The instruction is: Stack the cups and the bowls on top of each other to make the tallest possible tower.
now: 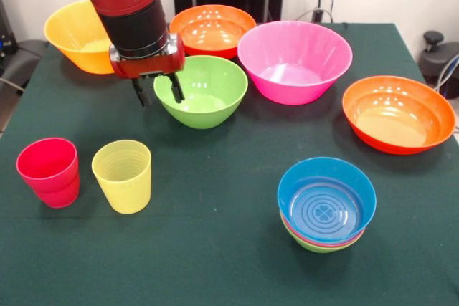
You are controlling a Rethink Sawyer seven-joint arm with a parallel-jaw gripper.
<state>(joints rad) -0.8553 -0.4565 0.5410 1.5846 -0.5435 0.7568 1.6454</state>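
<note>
Spread fingers [158, 90] hang at the green bowl's [201, 92] rim, one finger inside; two cups, five loose bowls, one three-bowl tower [326, 206]

light: bright, even, overhead | glare: glossy bowls [396, 113] | shadows: soft | focus: slightly soft

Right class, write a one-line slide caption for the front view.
Sawyer's open end effector hovers at a green bowl's rim, near two cups and a short nested tower.
</note>
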